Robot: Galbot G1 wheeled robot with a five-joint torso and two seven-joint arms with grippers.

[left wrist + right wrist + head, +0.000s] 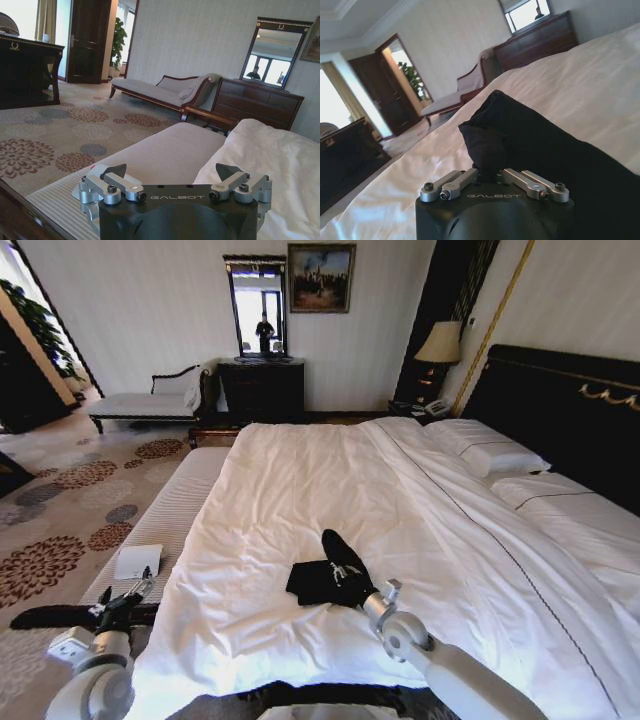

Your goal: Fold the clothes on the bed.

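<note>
- Left gripper (pixel 140 587) sits nearest me, low at my left side over the striped bench (pixel 175 510); wrist view shows its fingers (pixel 114 172) spread wide with nothing between them.
- White card (pixel 138 561) lies on the bench just ahead of that gripper.
- Right gripper (pixel 350 572) is reaching in from my right onto the black T-shirt (pixel 318 580); from the right wrist camera its fingers (pixel 454 181) angle inward and pinch a raised fold of the black fabric (pixel 520 135).
- T-shirt is bunched into a small dark heap on the white duvet (pixel 300 490), near the foot edge of the bed (pixel 560 390), roughly mid-width. One part sticks up and away from the heap toward the far side of the bed.
- Can't make out any lettering on the shirt from here.
- Duvet around the heap is wrinkled, otherwise spread flat across the mattress.
- Farther off: two white pillows against the dark headboard on my right.
- Beyond the foot bench: patterned carpet (pixel 70 500), a chaise (pixel 150 400), a dark dresser (pixel 262 388) with a mirror (pixel 258 308) on the far wall.
- Bedside lamp (pixel 440 345) stands at the far corner beside the headboard.
</note>
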